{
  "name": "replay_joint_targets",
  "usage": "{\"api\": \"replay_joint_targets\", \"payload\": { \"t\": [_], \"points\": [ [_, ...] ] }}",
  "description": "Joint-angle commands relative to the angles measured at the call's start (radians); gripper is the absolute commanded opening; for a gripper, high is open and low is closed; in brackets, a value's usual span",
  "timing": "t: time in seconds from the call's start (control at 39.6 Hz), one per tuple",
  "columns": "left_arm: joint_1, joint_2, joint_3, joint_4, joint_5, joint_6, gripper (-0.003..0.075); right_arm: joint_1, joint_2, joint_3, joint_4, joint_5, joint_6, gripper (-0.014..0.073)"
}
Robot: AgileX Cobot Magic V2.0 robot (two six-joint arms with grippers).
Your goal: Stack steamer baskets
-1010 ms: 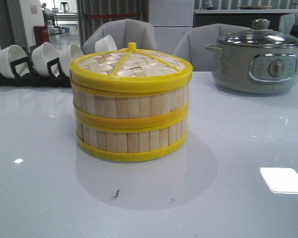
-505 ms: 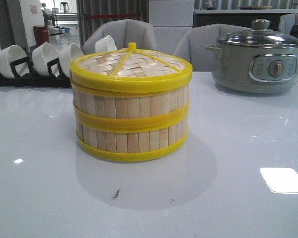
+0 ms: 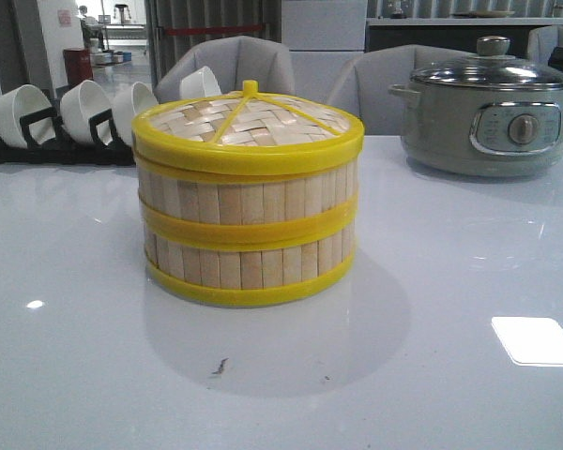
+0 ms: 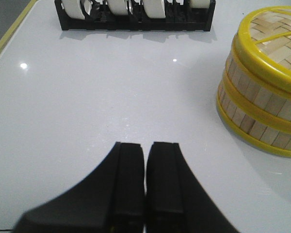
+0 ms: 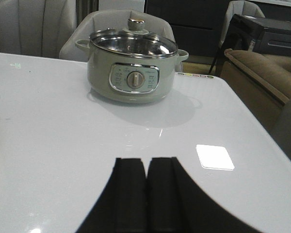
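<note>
Two steamer baskets [image 3: 249,225] stand stacked one on the other at the middle of the white table, bamboo slats between yellow bands, with the woven lid [image 3: 248,122] on top. The same stack [image 4: 262,97] shows in the left wrist view, off to one side of my left gripper [image 4: 145,145], which is shut with nothing in it and well clear of the stack. My right gripper [image 5: 146,161] is shut and empty above bare table, facing the grey pot. Neither arm shows in the front view.
A grey electric pot [image 3: 488,117] with a glass lid [image 5: 133,42] stands at the back right. A black rack [image 3: 52,145] holding several white bowls [image 4: 119,6] stands at the back left. Grey chairs sit behind the table [image 3: 432,375]; its right edge shows in the right wrist view.
</note>
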Motion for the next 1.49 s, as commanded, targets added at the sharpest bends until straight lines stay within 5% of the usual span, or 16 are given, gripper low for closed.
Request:
{"api": "replay_joint_targets", "payload": {
  "t": [0.0,0.98,1.26,1.46],
  "points": [
    [0.002,0.003,-0.030,-0.002,-0.082,-0.005,0.0097,-0.005,0.009,-0.028,-0.007,-0.089,-0.002,0.0090],
    [0.002,-0.013,-0.030,-0.002,-0.085,-0.004,0.0097,-0.005,0.009,-0.028,-0.007,-0.119,-0.002,0.0090],
    [0.002,-0.145,0.007,0.052,-0.244,0.004,0.0097,-0.005,0.009,-0.028,-0.007,-0.117,-0.002,0.0090],
    [0.002,-0.278,0.211,0.000,-0.442,0.004,0.0097,-0.005,0.009,-0.028,-0.007,-0.117,-0.002,0.0090]
  ]
}}
